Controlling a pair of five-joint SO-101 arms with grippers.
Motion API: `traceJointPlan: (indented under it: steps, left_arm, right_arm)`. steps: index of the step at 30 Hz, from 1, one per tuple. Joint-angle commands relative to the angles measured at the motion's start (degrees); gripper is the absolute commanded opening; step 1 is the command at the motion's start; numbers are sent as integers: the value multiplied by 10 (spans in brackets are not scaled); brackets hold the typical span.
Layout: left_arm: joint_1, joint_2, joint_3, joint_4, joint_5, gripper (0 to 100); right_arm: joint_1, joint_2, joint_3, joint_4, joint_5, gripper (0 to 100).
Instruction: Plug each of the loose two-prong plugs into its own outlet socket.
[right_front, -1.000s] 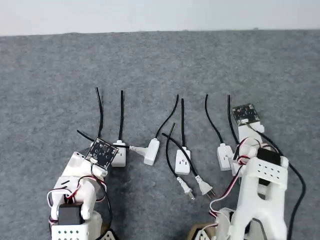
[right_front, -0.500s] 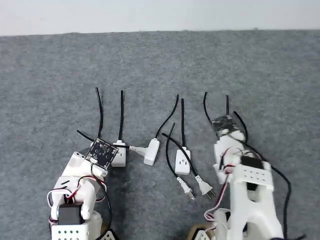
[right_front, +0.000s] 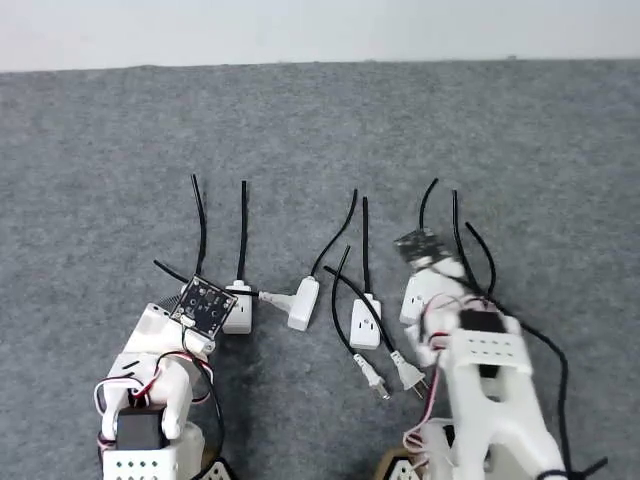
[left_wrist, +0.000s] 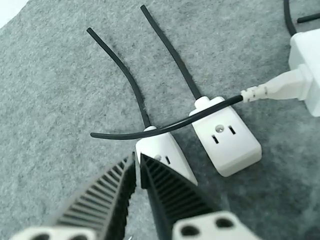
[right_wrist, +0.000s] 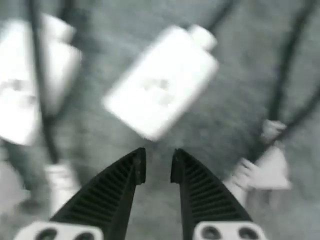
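Right gripper (right_wrist: 158, 166) hangs just short of a white socket (right_wrist: 161, 80), jaws a little apart and holding nothing.
The left gripper (left_wrist: 137, 161), its jaws almost together and also empty, is over the leftmost socket (left_wrist: 167, 150) on the grey tabletop (right_front: 100, 150). A black cord (left_wrist: 165, 126) lies across this socket and across the neighbour socket (left_wrist: 227, 140); it ends in a white plug (left_wrist: 280, 87) that is seated in a third socket (left_wrist: 307, 60). The first loose plug (right_front: 372, 378) and the second loose plug (right_front: 412, 376) lie on the tabletop close to the right arm, and their cords run past the middle socket (right_front: 365, 322).
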Motion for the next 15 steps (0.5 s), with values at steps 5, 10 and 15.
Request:
traceJointPlan:
  steps: [5, 10, 15]
  left_arm:
    - [-3, -8, -5, -11, -4, 14]
    - [-3, -8, -5, -10, -4, 14]
    - [-3, -8, -5, -10, -4, 14]
  right_arm:
    - [170, 0, -70, 7, 100, 223]
    - [172, 0, -59, 18, 131, 204]
    - [166, 0, -43, 18, 131, 203]
